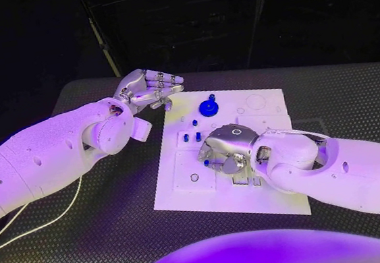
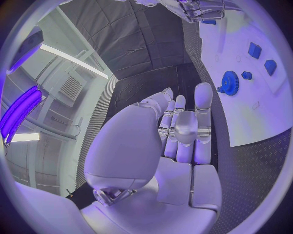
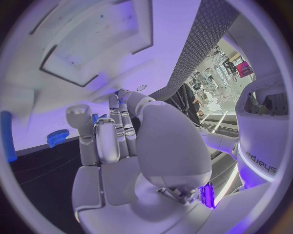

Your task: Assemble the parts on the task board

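The white task board (image 1: 264,111) lies in the middle of the table. A blue gear (image 1: 208,107) stands near its far edge, seen also as the gear (image 2: 230,82) in the left wrist view. Small blue parts (image 1: 191,137) sit just nearer on the board. My left hand (image 1: 148,88) hovers past the board's far left corner, its fingers (image 2: 183,129) partly bent and holding nothing. My right hand (image 1: 228,148) is curled down over the board's middle, with a bit of blue (image 1: 208,163) showing under its fingertips. Whether it grips that blue piece is hidden.
The board's near half has rectangular recesses (image 3: 92,58) close to my right hand's fingers (image 3: 113,129). A white cable (image 1: 28,223) trails over the black mat at the left. Bare mat (image 1: 341,89) lies to the right of the board.
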Tool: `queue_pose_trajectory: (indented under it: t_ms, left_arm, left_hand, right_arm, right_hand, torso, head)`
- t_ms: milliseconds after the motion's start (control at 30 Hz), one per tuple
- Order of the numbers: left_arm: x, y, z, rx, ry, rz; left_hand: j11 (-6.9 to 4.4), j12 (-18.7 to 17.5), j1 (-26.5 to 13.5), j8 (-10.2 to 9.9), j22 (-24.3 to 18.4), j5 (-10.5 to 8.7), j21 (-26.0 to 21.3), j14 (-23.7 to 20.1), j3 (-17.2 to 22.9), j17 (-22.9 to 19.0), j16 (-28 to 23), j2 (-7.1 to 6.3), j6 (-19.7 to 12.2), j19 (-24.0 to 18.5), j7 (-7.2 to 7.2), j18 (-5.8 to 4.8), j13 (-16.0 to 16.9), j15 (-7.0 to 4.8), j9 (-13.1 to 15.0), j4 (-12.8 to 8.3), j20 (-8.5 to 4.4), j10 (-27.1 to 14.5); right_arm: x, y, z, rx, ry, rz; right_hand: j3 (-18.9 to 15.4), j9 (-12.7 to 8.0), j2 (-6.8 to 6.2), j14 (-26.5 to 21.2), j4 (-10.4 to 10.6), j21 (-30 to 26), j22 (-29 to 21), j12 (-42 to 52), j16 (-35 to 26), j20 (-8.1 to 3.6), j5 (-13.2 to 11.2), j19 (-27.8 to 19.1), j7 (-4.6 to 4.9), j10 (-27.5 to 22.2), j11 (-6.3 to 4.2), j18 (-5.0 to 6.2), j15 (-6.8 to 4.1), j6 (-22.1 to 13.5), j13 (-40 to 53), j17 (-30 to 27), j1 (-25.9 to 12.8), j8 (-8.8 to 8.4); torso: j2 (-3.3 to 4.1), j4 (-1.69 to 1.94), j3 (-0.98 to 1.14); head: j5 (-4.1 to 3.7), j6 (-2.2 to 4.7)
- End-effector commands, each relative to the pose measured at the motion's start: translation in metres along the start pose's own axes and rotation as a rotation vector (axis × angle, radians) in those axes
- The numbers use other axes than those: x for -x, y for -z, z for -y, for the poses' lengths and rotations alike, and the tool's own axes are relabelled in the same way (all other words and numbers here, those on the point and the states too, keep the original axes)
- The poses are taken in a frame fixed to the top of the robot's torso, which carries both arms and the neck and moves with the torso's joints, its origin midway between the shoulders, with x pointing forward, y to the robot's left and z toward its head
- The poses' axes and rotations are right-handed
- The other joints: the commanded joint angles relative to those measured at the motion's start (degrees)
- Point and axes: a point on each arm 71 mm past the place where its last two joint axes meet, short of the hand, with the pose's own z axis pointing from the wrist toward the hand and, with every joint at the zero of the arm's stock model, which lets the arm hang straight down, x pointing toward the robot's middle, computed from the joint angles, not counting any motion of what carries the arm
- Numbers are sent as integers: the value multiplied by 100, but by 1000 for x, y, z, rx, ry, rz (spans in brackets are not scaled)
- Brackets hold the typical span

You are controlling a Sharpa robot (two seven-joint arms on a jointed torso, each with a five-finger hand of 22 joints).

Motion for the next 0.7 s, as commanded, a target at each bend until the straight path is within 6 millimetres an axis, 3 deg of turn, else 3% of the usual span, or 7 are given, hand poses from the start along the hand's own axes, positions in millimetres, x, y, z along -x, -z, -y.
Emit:
queue_pose_trajectory:
  t_ms: [33, 500, 700]
  left_arm:
    - [0, 0, 2, -8, 6, -5]
    - [2, 0, 1, -6, 5, -2]
    - [5, 2, 0, -7, 2, 6]
  left_hand:
    - [8, 18, 11, -35, -2, 4, -9, -28, 5, -5, -32, -22, -18, -39, 4, 62, -6, 24, -9, -23, 18, -29]
    - [12, 19, 0, -39, 10, 4, 3, -22, 7, 20, -19, -22, -27, -31, 8, 58, -6, 28, -10, -23, 21, -41]
    - [12, 19, 0, -39, 10, 4, 3, -22, 7, 20, -19, -22, -27, -31, 8, 58, -6, 28, -10, -23, 21, -41]
  right_arm:
    - [-1, 3, 3, -6, 8, 28]
    - [16, 30, 1, 34, -26, 158]
    - [41, 47, 14, -25, -29, 209]
  right_hand:
    - [-46, 11, -30, 223, -1, -41, -65, 15, -45, 13, -27, -50, -14, -97, 33, 56, 34, -45, 35, -32, -48, -1]
    - [-252, 24, -161, 215, 33, -75, -99, 108, -57, 26, -128, -48, -47, -141, 15, 64, 30, -87, 53, -66, -176, 14]
    - [-343, 24, -183, 209, 55, -97, -125, 132, -71, 22, -141, -53, -66, -178, 4, 68, 25, -112, 53, -92, -206, 12]
  torso:
    - [-1, -2, 5]
    - [-5, -17, 9]
    - [-13, -16, 0]
  head:
    - [-17, 0]
    - [-96, 0]
    - [-221, 0]
